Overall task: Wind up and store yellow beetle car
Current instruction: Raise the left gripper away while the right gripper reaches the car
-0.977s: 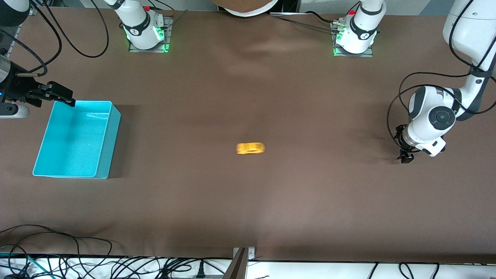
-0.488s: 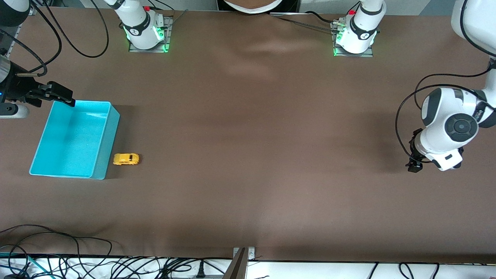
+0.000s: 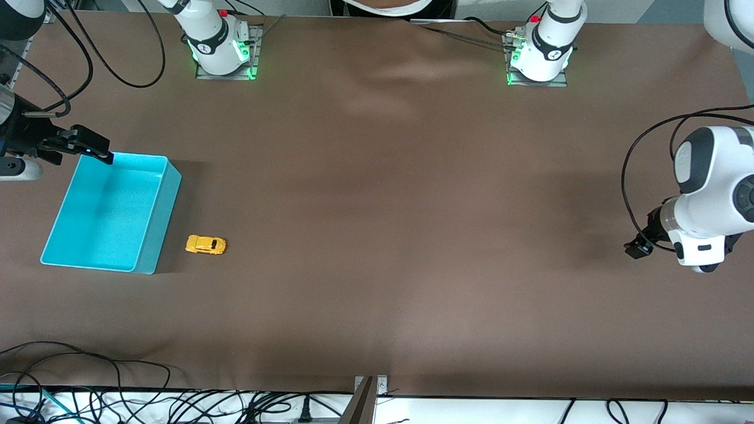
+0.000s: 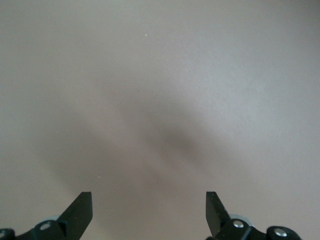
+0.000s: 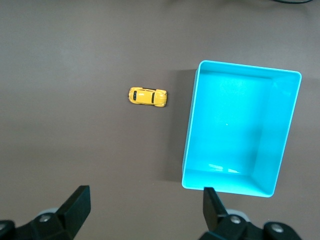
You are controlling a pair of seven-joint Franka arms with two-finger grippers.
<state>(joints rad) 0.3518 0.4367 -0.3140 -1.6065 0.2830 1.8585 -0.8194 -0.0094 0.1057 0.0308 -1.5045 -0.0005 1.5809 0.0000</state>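
Observation:
The yellow beetle car (image 3: 205, 245) stands on its wheels on the brown table, a small gap away from the turquoise bin (image 3: 158, 227), by the bin's corner nearest the front camera. The right wrist view shows the car (image 5: 147, 96) beside the bin (image 5: 190, 130), which has nothing in it. My right gripper (image 3: 97, 150) hangs open over the bin's farthest corner, with nothing between its fingers (image 5: 145, 197). My left gripper (image 3: 639, 247) is open over bare table at the left arm's end, with only tabletop between its fingers (image 4: 149, 197).
Both arm bases (image 3: 221, 50) (image 3: 539, 56) stand along the table edge farthest from the front camera. Loose cables (image 3: 88, 377) lie along the nearest edge, with a metal bracket (image 3: 368, 391) at its middle.
The car rolled from mid-table toward the right arm's end, reached the bin and settled a little back from it. The bin shifted slightly. The left arm drew away toward its end of the table.

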